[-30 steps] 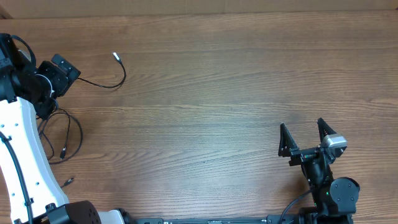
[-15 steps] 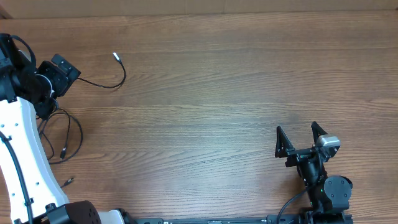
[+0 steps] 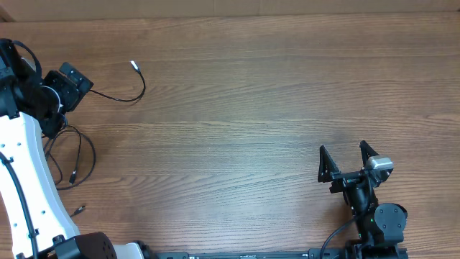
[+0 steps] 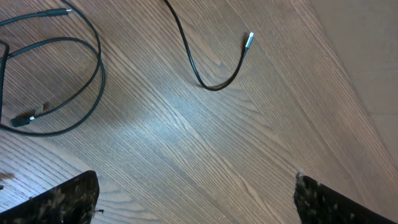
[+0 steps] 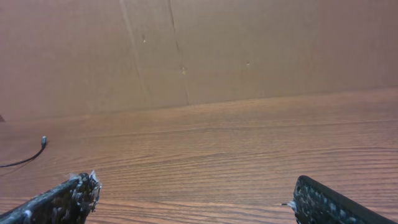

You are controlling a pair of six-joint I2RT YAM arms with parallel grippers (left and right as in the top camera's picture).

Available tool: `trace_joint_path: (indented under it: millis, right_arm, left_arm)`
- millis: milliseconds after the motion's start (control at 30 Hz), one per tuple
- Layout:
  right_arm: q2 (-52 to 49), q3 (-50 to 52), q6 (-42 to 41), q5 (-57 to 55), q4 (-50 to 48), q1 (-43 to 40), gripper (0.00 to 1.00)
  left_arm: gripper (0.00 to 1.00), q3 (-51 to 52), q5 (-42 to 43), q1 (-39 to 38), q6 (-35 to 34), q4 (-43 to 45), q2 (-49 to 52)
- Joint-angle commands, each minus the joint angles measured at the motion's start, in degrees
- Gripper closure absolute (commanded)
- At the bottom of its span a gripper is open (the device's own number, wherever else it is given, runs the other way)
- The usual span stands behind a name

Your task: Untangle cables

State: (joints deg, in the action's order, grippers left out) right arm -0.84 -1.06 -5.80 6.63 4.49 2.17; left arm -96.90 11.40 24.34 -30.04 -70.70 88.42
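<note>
Both wide open, empty: left gripper (image 4: 196,199), right gripper (image 3: 343,152). Cables (image 4: 213,88) sit far left, beside my left arm (image 3: 21,165). Risk: one-handed pull drags the loops, tightens the tangle.

Overhead: fixed above, aimed straight down at table (image 3: 251,86). Left wrist: near, aimed steeply down. Right wrist: low, aimed across tabletop. Silver-tipped cable (image 3: 144,88), upper left overhead, shared by all.

Wood-grain table (image 3: 244,108), plain brown board wall (image 5: 249,43) along its far edge, faint vertical seams
</note>
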Motion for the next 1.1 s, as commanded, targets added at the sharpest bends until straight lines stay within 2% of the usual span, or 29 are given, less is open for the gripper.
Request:
trace_joint_path:
  millis: [0, 400, 600, 800, 933, 1067]
  right_arm:
    - [0.68, 0.59, -0.33, -0.17, -0.37, -0.44, 0.0]
    - [0.68, 0.59, -0.33, -0.17, -0.37, -0.44, 0.0]
    - [0.68, 0.59, -0.33, -0.17, -0.37, -0.44, 0.0]
    - [0.68, 0.59, -0.35, -0.17, -0.37, -0.44, 0.0]
    - [0.68, 0.59, -0.33, -0.17, -0.37, -0.44, 0.0]
    - [0.68, 0.59, -0.33, -0.17, -0.37, -0.44, 0.0]
  left_arm:
    - [0.0, -0.74, 0.44, -0.48, -0.39, 0.02, 0.35]
    - [0.01, -0.74, -0.83, -0.72, -0.28, 0.0, 0.02]
    - [0.0, -0.74, -11.93, -4.59, 0.42, -0.15, -5.51]
    - [0.0, 0.11, -29.16, -18.47, 2.38, -1.22, -14.8]
    - [0.0, 5.46, -29.9, -23.32, 2.56, 5.75, -22.56]
    - [0.0, 18.51, -19.8, -23.08, 11.26, 21.88, -32.5]
